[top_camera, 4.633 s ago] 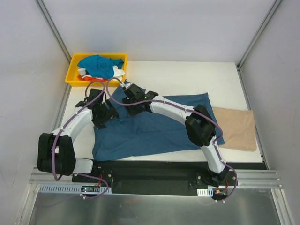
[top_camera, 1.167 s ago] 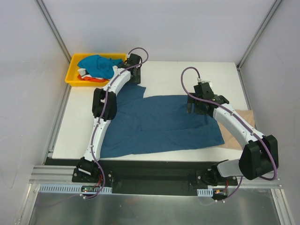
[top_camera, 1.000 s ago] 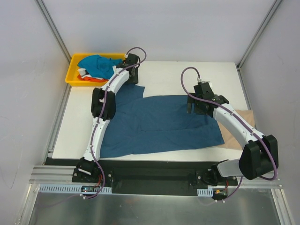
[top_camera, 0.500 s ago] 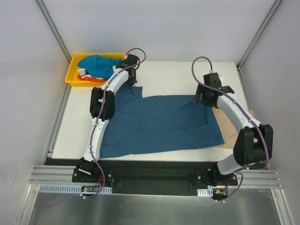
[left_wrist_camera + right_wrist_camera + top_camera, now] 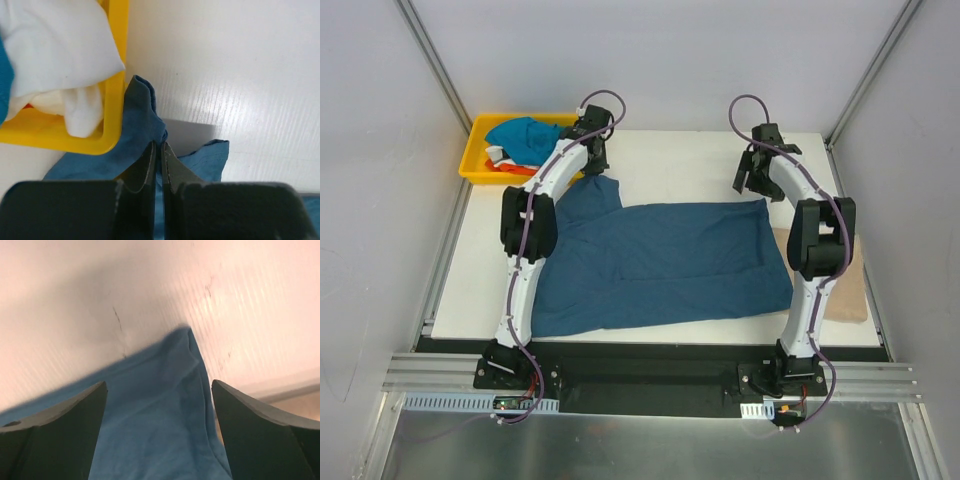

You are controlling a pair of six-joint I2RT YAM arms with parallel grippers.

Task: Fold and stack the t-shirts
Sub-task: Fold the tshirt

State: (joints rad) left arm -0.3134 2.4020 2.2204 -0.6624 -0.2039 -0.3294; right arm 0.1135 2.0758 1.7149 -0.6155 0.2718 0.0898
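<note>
Your left gripper (image 5: 161, 150) is pinched shut on a fold of the dark teal t-shirt (image 5: 660, 260), the yellow tray (image 5: 117, 60) just left of its jaws. Your right gripper (image 5: 159, 386) gapes open, the shirt's corner lying between its jaws — drop straight down and close behind the hem, not on the tip.
</note>
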